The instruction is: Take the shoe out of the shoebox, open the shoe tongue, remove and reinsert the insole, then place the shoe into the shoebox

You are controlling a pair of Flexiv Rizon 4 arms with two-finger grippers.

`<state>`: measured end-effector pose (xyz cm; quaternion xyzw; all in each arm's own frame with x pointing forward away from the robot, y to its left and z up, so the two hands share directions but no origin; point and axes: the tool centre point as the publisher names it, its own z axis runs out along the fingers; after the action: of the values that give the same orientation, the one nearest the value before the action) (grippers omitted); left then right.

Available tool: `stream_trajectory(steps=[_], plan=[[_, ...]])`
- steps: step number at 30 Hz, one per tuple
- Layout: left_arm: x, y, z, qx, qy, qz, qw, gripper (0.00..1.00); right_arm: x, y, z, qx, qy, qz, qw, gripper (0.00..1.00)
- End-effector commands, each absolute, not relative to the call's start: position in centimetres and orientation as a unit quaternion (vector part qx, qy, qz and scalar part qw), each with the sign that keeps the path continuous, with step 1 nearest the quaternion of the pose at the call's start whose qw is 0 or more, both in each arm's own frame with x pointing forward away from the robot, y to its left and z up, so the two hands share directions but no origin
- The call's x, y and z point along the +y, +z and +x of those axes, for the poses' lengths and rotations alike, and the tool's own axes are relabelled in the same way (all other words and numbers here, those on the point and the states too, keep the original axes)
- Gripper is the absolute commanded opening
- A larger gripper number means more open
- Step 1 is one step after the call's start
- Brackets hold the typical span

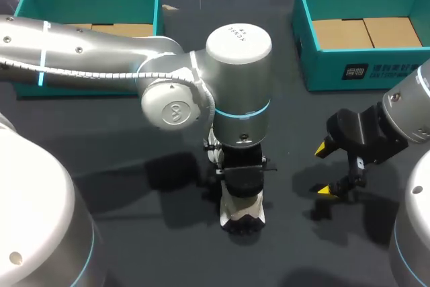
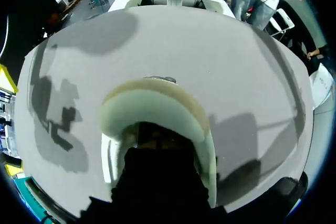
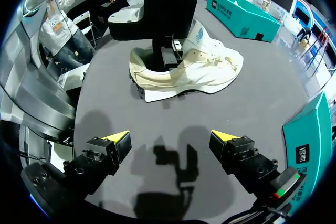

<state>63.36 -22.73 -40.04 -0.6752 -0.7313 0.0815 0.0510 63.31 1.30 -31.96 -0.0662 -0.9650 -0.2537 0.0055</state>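
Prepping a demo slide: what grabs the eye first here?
The cream shoe stands in the middle of the table, with the left gripper down in its opening. The right gripper hangs open and empty beside it. A teal left shoebox and right shoebox sit at the far edge.

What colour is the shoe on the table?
The shoe is creamy white. It shows best in the right wrist view.
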Motion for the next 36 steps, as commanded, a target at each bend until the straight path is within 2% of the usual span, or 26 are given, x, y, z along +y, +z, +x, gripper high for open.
stream_trajectory(steps=[1, 13, 33, 34, 36], plan=[[-22.5, -39.7, 63.9, -0.734, 0.068, -0.675, 0.027, 0.00, 1.3, -31.9, 63.1, -0.965, -0.252, -0.067, 0.004, 1.00], [-21.9, -34.2, 63.8, -0.749, 0.019, -0.660, -0.056, 0.00, 1.3, -31.9, 63.1, -0.965, -0.252, -0.067, 0.004, 1.00], [-21.6, -34.6, 66.8, -0.771, -0.030, -0.628, -0.096, 0.00, 1.3, -31.9, 63.1, -0.965, -0.252, -0.067, 0.004, 1.00], [-21.6, -34.6, 66.8, -0.770, -0.030, -0.630, -0.096, 0.02, 1.3, -31.9, 63.1, -0.965, -0.252, -0.067, 0.004, 1.00], [-21.7, -34.7, 66.9, -0.765, -0.033, -0.636, -0.093, 0.24, 1.3, -31.9, 63.1, -0.965, -0.252, -0.067, 0.004, 1.00]])
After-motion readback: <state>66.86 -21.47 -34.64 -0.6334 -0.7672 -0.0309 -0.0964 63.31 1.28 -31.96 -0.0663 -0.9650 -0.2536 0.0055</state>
